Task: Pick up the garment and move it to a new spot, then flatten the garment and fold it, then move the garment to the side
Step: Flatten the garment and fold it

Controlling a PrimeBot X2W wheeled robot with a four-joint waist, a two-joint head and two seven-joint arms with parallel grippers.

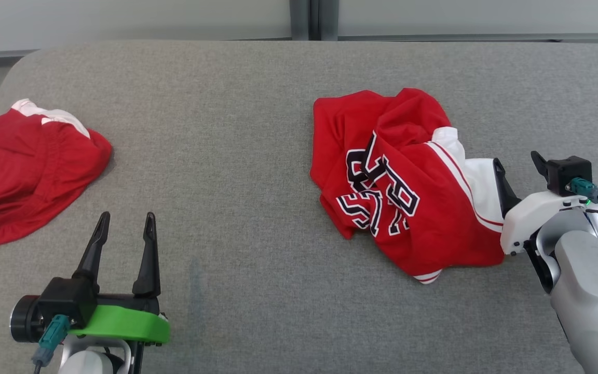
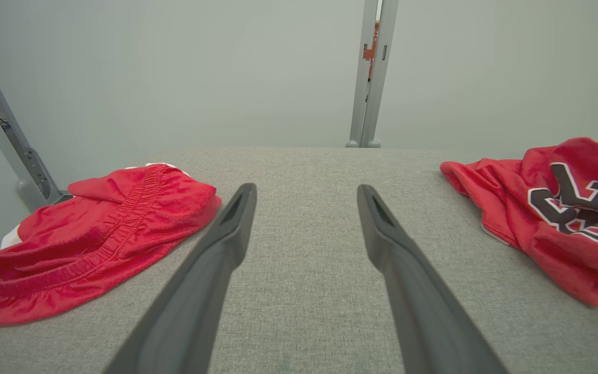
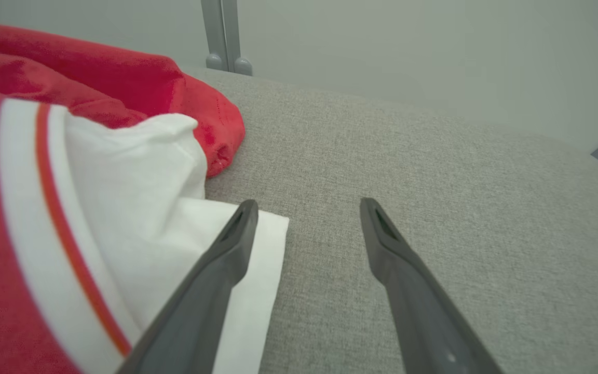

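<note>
The garment (image 1: 403, 182), a red jersey with black-and-white lettering and a white side panel, lies crumpled on the grey padded table (image 1: 236, 130), right of centre. My right gripper (image 1: 516, 160) is open at its right edge. In the right wrist view that gripper (image 3: 308, 203) has one finger over the garment's (image 3: 96, 171) white panel and the other over bare table, with nothing held. My left gripper (image 1: 126, 218) stands open near the front left, empty, well away from the garment. In the left wrist view the left gripper (image 2: 305, 189) points at bare table, with the garment (image 2: 563, 208) off to its right.
A second red piece with an elastic waistband and white trim (image 1: 29, 166) lies bunched at the table's left edge, also in the left wrist view (image 2: 96, 228). A grey wall with a metal post (image 2: 371, 78) stands behind the table's far edge.
</note>
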